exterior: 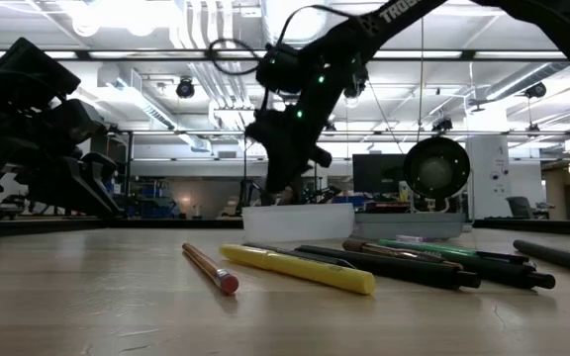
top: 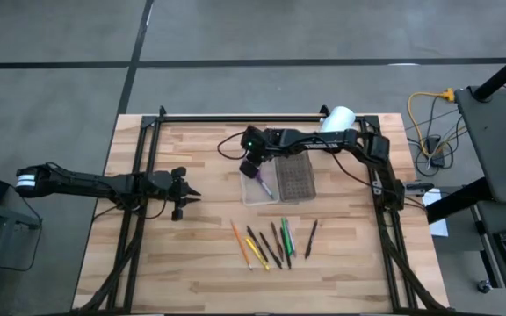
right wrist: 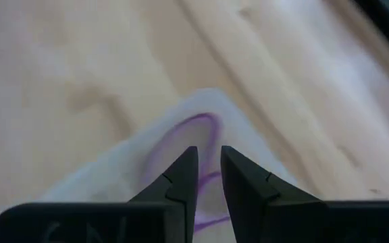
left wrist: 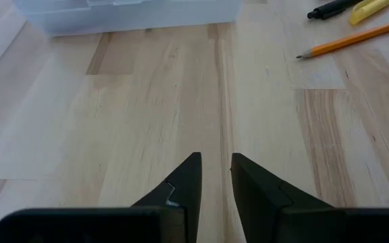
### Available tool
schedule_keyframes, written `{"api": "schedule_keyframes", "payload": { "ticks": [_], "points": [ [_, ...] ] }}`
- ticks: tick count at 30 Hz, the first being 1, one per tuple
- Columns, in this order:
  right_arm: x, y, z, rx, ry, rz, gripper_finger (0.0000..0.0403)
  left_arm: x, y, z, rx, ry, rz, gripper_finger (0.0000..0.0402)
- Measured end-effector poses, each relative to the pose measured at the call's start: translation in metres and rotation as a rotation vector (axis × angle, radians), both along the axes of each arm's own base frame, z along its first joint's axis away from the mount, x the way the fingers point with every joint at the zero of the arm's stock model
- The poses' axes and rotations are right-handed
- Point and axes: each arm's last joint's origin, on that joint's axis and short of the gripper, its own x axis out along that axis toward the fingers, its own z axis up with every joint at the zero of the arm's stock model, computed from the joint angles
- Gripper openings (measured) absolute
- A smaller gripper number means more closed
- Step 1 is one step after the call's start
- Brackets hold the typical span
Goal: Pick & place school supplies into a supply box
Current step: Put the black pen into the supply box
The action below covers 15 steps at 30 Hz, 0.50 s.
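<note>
Scissors [top: 262, 183] with purple handles lie inside the supply box [top: 278, 180], a small clear case (whitish tray beside a darker ribbed lid half) near the table's middle. The right gripper [top: 251, 167] hovers just above them, fingers nearly closed, holding nothing. Pencils and pens [top: 271, 242], orange, yellow, green and dark, lie in a row near the box. The left gripper [top: 191, 195] waits empty at the left, fingers a little apart.

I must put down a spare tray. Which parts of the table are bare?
Bare wood lies between the left gripper and the supply box, and along the near edge below the pencils and pens. It is crowded at the box, where the right gripper hangs over the scissors.
</note>
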Motion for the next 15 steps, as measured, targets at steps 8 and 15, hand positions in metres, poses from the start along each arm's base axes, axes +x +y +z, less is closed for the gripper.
{"api": "schedule_keyframes", "payload": {
  "ticks": [8, 15],
  "points": [
    [-0.007, 0.025, 0.03, 0.041, -0.025, 0.078, 0.0057, 0.0, 0.0, 0.0, 0.0, 0.0, 0.0, 0.0066],
    [-0.012, 0.054, 0.042, 0.049, 0.001, 0.139, 0.0057, 0.0, 0.0, 0.0, 0.0, 0.0, 0.0, 0.0066]
  ]
}}
